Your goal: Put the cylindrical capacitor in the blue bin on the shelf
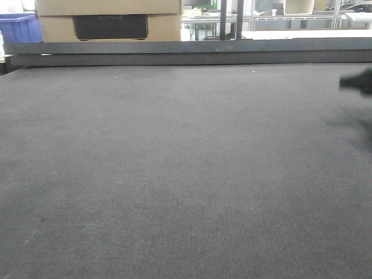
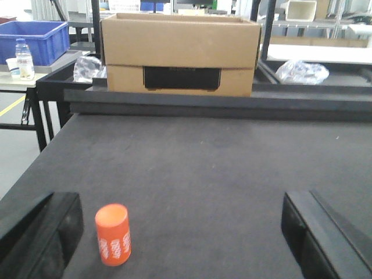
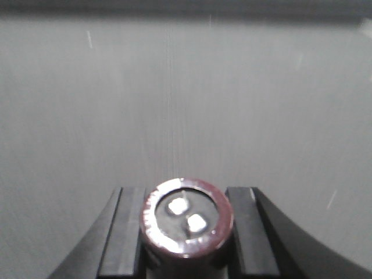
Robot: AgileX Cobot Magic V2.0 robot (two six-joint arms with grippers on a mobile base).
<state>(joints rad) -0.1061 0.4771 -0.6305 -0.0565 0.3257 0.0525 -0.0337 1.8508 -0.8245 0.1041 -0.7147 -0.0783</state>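
Observation:
In the right wrist view my right gripper (image 3: 186, 241) is shut on the cylindrical capacitor (image 3: 187, 216). The capacitor has a dark brown sleeve, a shiny rim and two silvery terminals facing the camera, and it is held above the grey mat. A dark blurred part of the right gripper (image 1: 357, 82) shows at the right edge of the front view. My left gripper (image 2: 183, 244) is open and empty, low over the mat. The shelf with the shiny steel beam is out of view.
An orange cylinder (image 2: 113, 234) stands on the mat just inside the left gripper's left finger (image 2: 43, 235). A cardboard box (image 2: 180, 53) sits behind the table's raised back rail (image 2: 232, 99). A blue crate (image 2: 36, 38) stands far left on a side table, also in the front view (image 1: 18, 29).

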